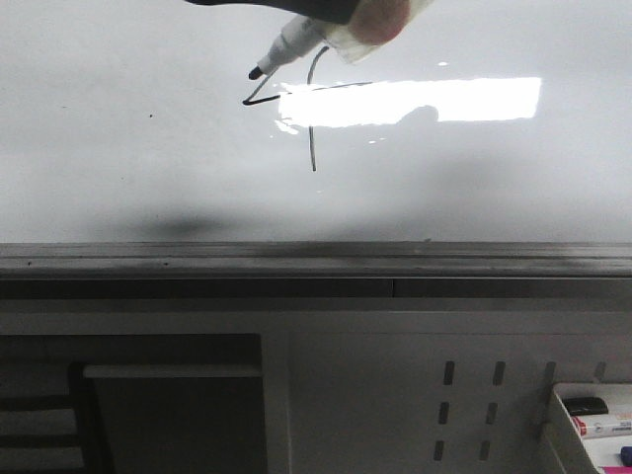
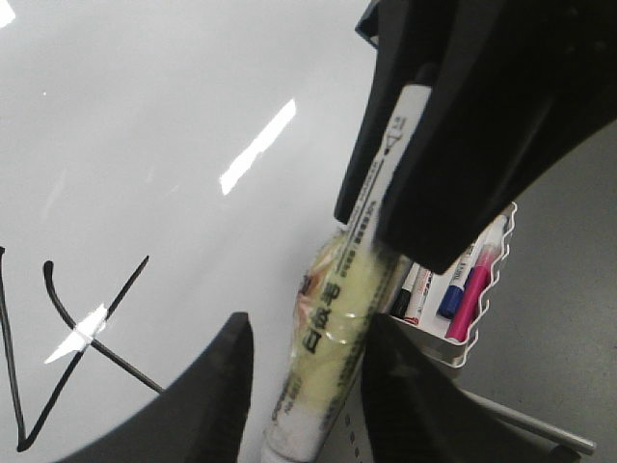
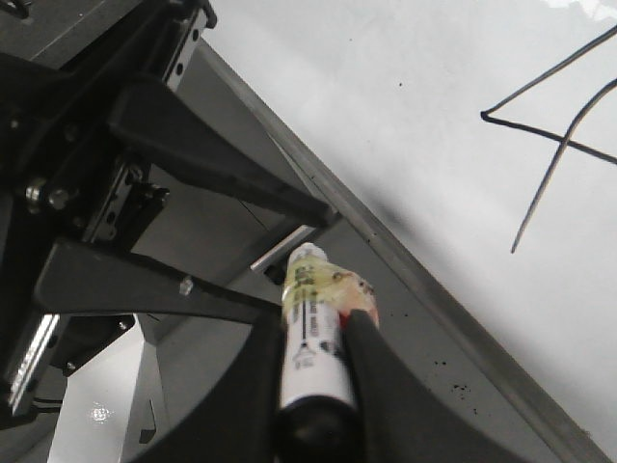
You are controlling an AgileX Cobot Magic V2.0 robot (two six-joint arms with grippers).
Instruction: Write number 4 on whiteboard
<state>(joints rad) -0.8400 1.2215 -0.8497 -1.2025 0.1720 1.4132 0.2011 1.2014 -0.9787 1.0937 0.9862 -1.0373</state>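
Note:
The number 4 is drawn in thin black strokes on the glossy whiteboard; it also shows in the left wrist view and the right wrist view. A marker wrapped in yellowish tape hangs over the board, its black tip just up-left of the 4's diagonal. My right gripper is shut on the marker's rear end. My left gripper stands open, its fingers straddling the marker near the tip end with a gap on one side.
A grey metal rail runs along the board's lower edge. Below it is a grey perforated panel. A white tray with spare markers hangs at its right. A dark recess lies at the lower left.

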